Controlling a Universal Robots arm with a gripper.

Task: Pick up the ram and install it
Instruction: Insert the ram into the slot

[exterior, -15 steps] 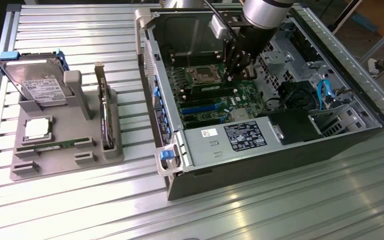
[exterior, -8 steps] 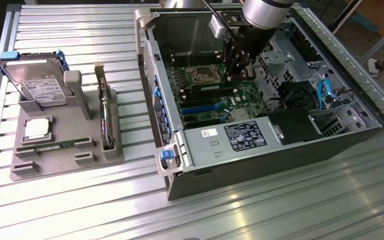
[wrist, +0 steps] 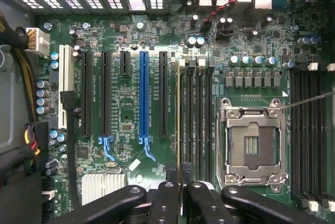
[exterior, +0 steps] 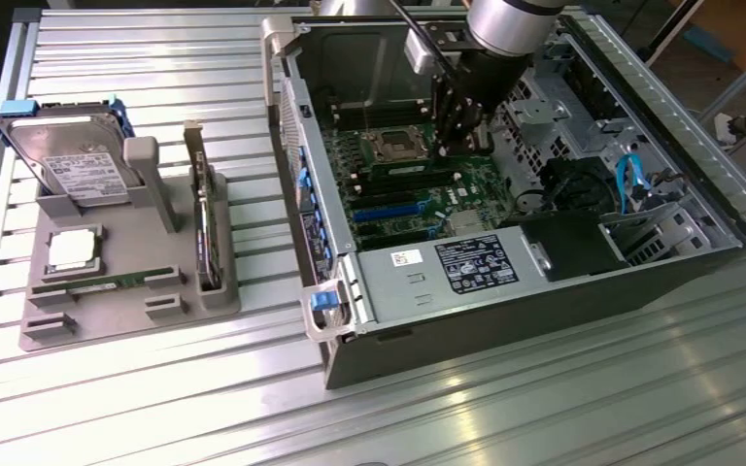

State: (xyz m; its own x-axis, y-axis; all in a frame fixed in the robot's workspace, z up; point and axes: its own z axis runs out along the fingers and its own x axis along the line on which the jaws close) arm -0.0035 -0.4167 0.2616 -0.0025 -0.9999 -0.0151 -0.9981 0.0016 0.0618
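Note:
Inside the open computer case (exterior: 347, 291), my gripper (exterior: 461, 141) hangs low over the green motherboard (exterior: 412, 199), beside the processor socket (exterior: 390, 146). In the wrist view the gripper (wrist: 180, 198) is shut on the ram (wrist: 179, 130). The ram appears edge-on as a thin pale line running out from between the black fingers (wrist: 165, 203). That line lies along the outermost of the dark memory slots (wrist: 196, 119) next to the empty socket (wrist: 252, 145). Whether the ram touches the slot I cannot tell.
A grey tray (exterior: 127, 311) at the exterior view's left holds a hard drive (exterior: 82, 165), a silver processor chip (exterior: 73, 248), an upright expansion card (exterior: 202, 214) and a green strip (exterior: 88, 283). Case walls, the power supply (exterior: 470, 262) and cables (exterior: 632, 180) surround the board.

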